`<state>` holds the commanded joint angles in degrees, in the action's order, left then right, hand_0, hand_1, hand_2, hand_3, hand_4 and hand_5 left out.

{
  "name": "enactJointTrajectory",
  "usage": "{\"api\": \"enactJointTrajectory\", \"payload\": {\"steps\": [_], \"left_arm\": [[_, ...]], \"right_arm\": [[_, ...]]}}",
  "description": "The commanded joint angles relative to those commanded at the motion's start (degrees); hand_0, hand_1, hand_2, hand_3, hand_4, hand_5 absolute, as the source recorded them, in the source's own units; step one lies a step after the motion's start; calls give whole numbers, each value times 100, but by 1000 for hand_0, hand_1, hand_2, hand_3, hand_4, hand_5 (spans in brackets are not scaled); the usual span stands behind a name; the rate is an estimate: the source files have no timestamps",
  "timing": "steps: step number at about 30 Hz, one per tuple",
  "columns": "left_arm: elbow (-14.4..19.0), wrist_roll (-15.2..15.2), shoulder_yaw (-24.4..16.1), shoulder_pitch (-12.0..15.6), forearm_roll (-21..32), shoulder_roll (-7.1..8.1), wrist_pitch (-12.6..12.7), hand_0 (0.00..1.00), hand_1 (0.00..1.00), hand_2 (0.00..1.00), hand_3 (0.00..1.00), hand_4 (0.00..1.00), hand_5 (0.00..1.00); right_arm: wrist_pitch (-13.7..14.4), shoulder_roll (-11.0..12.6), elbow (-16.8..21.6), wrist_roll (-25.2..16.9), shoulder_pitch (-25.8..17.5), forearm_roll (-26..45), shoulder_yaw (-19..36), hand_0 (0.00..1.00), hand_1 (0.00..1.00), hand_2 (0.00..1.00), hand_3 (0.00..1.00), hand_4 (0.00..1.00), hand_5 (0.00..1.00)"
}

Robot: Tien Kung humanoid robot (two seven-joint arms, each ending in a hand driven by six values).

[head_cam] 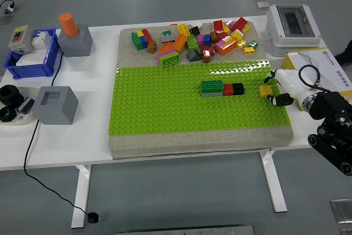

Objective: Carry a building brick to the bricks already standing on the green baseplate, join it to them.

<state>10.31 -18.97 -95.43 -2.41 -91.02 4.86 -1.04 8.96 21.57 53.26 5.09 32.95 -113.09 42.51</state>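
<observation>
The right arm (333, 130) comes in from the right edge, its black forearm bent low beside the table's corner, and its white right hand (287, 85) reaches leftward over the right margin of the green baseplate (165, 103). The hand's fingers (272, 98) curl down around a small yellow brick (266, 91), which sits at or just above the baseplate's right edge; the view is too coarse here to say whether the brick touches the studs, but the fingers look open on either side of it. Left of the hand, near but apart, a short row of joined bricks (222, 88) stands on the baseplate: green at the left, then red, then black at the right end nearest the hand. Nothing lies between the yellow brick and that row except bare green studs. Behind the baseplate, on the sandy-coloured board (124, 142) that carries it, a loose heap of mixed bricks (192, 41) spreads across the far strip. Beyond the hand, at the table's right, sit a white electrical box (293, 25) and a yellow-and-white carton (324, 65). On the left part of the white table (71, 149) stand a grey block with an orange cylinder (73, 34), a blue bin (33, 56), a hollow grey cube (55, 104) and a black cable (28, 152).
</observation>
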Motion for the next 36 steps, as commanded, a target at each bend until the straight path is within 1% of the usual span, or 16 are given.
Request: {"api": "enactJointTrajectory", "payload": {"steps": [19,20,25,26,31,32,36], "left_arm": [[0,-2,9,13,10,-6,8,782,777,722,466,998,818],[0,-2,11,13,12,-5,8,782,777,722,466,998,820],[0,6,17,5,11,4,6,782,777,722,466,998,820],[0,8,19,3,14,6,7,782,778,722,466,998,818],[0,17,29,-7,31,9,10,782,778,722,466,998,818],[0,19,30,-9,34,9,10,782,778,722,466,998,818],[0,25,31,-12,37,10,11,782,778,722,466,998,818]], "right_arm": [[17,-15,-84,-34,47,134,-103,694,702,777,628,727,116],[18,-16,-89,-36,49,141,-103,694,702,775,604,731,124],[31,-19,-99,-48,56,170,-90,694,702,775,604,731,124],[33,-20,-101,-49,58,173,-87,694,702,774,571,725,139],[42,-21,-109,-57,64,185,-76,694,702,774,571,725,139],[44,-21,-110,-59,65,189,-75,694,701,773,551,728,139],[48,-21,-114,-63,66,199,-74,694,701,773,551,728,139]]}}
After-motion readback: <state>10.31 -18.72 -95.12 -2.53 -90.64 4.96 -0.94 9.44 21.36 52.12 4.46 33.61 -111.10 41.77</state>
